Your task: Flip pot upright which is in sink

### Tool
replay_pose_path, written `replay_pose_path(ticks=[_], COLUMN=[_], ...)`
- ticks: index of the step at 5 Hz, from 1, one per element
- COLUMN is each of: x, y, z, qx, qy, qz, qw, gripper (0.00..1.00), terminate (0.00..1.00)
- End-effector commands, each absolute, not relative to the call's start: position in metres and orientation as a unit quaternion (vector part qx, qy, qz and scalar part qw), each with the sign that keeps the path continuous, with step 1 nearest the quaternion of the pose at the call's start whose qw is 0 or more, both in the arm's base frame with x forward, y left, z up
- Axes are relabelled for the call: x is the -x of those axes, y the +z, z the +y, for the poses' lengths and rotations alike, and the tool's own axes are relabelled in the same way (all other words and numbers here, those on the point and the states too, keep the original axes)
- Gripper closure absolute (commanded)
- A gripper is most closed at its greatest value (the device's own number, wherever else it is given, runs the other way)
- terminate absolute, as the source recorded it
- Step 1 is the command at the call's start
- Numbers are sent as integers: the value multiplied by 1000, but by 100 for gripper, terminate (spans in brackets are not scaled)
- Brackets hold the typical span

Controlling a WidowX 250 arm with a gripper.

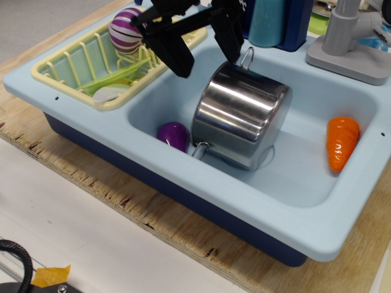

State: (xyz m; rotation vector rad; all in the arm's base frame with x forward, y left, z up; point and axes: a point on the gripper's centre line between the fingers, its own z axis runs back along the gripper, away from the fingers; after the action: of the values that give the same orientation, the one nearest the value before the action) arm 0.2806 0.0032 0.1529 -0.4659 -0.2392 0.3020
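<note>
- On the plywood board (122, 201) sits the light-blue toy sink (201, 195), its dark blue base showing along the front edge.
- Inside the sink basin, the stainless-steel pot (241, 116) lies tipped, its side wall facing up and toward the camera, its mouth turned left toward the dish rack.
- 2 wire loop handles show on the pot: 1 sticks up at the top near the back rim, 1 points down at the lower left, just beside the purple vegetable.
- At the sink's left end rests the yellow dish rack (61, 73), holding a purple-and-white striped vegetable (124, 30) at its far end, a green utensil (119, 74) laid across the bars, and a white piece (109, 93) at the near edge.
- Above the pot's upper left edge hangs the black gripper (204, 52), spread wide with nothing between its 2 fingers; 1 finger is over the basin beside the rack, the other just beside the pot's top handle. Whether that finger touches the pot cannot be told.
- At the back right stands a grey toy faucet (348, 36).
- Against the basin's right wall leans an orange toy carrot (341, 143), well apart from the pot.
- Tucked against the pot's lower left is a purple toy eggplant (173, 135).
</note>
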Motion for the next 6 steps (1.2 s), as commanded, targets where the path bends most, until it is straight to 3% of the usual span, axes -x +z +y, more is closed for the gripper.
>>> replay_pose_path(ticks=[1,3,4,5,6], x=[-285,-297,-300,-296,-296], y=[146,136,146,149,146], z=[-8,-35,-50,-56,-61], qx=[262,300,300,281,268], qy=[154,154,147,127,96], qz=[-124,-122,-136,-138,-157], qw=[945,933,933,941,946], gripper=[0,0,0,100,100], terminate=[0,0,0,0,0])
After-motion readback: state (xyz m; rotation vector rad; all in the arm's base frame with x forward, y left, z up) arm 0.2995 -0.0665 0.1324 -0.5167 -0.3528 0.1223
